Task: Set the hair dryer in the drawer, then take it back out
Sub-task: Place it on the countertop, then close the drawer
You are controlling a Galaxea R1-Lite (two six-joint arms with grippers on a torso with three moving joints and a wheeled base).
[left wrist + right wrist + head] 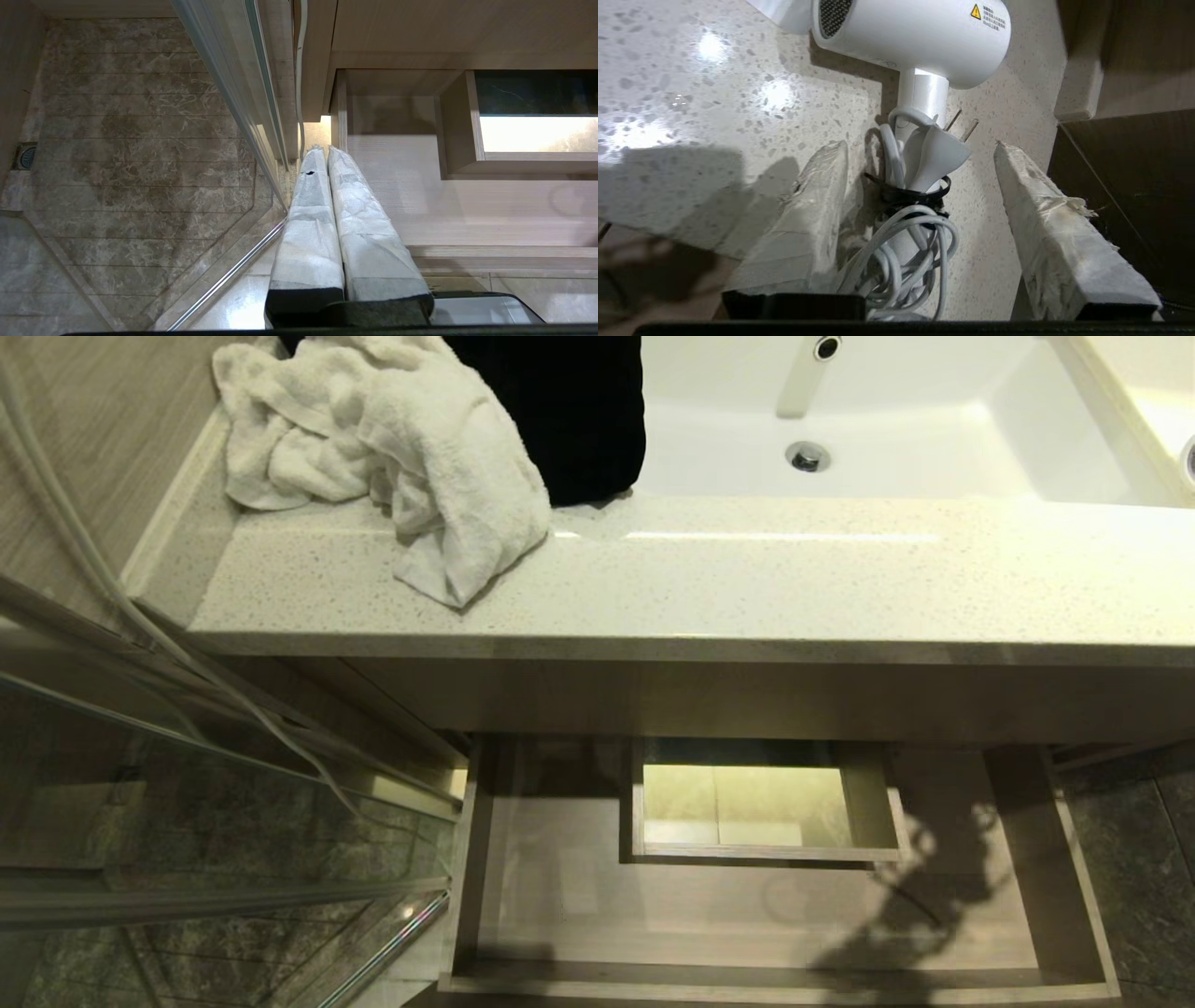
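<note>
Head view only: drawer (775, 933) open. Right wrist view only: hair dryer (915, 42) lying on table (691, 93), right gripper (920, 154) fingers (808, 205) spread, straddling handle. Left gripper (327, 154) fingers pressed together.

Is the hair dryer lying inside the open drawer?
No, the drawer holds nothing, and the hair dryer lies on the speckled countertop.

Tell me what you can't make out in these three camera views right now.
- Head view: the hair dryer and right claw are outside the frame; only an arm's shadow falls on the drawer.
- Right wrist view: the dryer's barrel is cut off by the top edge, and its cord end hides behind the claw base.
- Left wrist view: the drawer's right part runs off the edge.
</note>
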